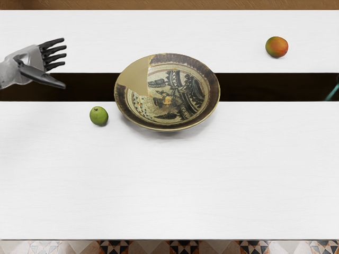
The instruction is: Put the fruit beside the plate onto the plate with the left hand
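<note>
A small green apple (pixel 98 115) lies on the white table just left of the plate (pixel 210 103). The plate is a wide, shallow ceramic dish with a brown rim and dark painted patterns inside, and nothing lies in it. My left hand (pixel 52 58) hovers at the far left, above and to the left of the apple, well apart from it. Its dark fingers are spread and hold nothing.
A red and green mango (pixel 276 46) rests on the far table strip at the upper right. A dark gap (pixel 265 87) runs across between the two white table surfaces, under the plate. A thin teal object (pixel 333 91) shows at the right edge.
</note>
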